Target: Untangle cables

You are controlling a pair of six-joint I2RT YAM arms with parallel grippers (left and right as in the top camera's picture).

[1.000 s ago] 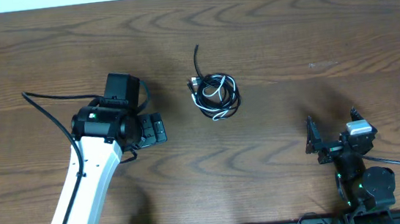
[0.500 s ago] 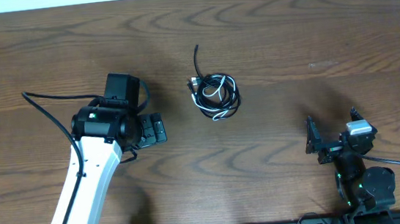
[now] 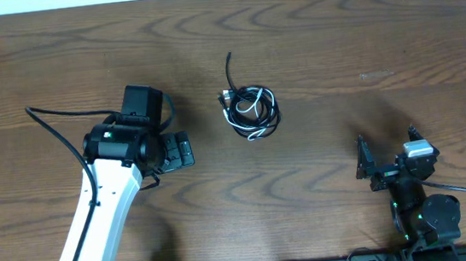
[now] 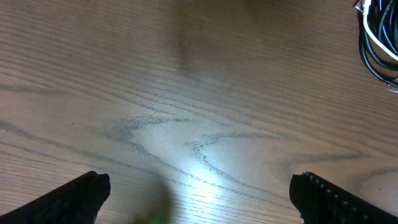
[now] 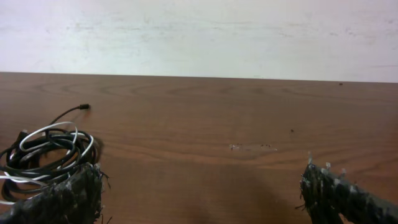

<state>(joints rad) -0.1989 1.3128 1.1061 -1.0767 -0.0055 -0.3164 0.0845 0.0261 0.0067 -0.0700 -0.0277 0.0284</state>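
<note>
Bunched black and white cables [image 3: 251, 112] lie on the table [image 3: 335, 35]; left fingers [image 4: 71, 199] and right fingers [image 5: 65, 199] are spread apart, empty.

Table [image 3: 335, 35] brown wood, strong grain, smooth, soft sheen with a glare patch in left wrist view; cables [image 3: 251, 110] thin, smooth plastic sheath, black and white, slightly glossy; left arm's shell [image 3: 97, 229] white glossy plastic; right gripper [image 5: 199, 199] pads [image 5: 68, 199] black, rough, pitted; wall [image 5: 199, 31] matt white.
</note>
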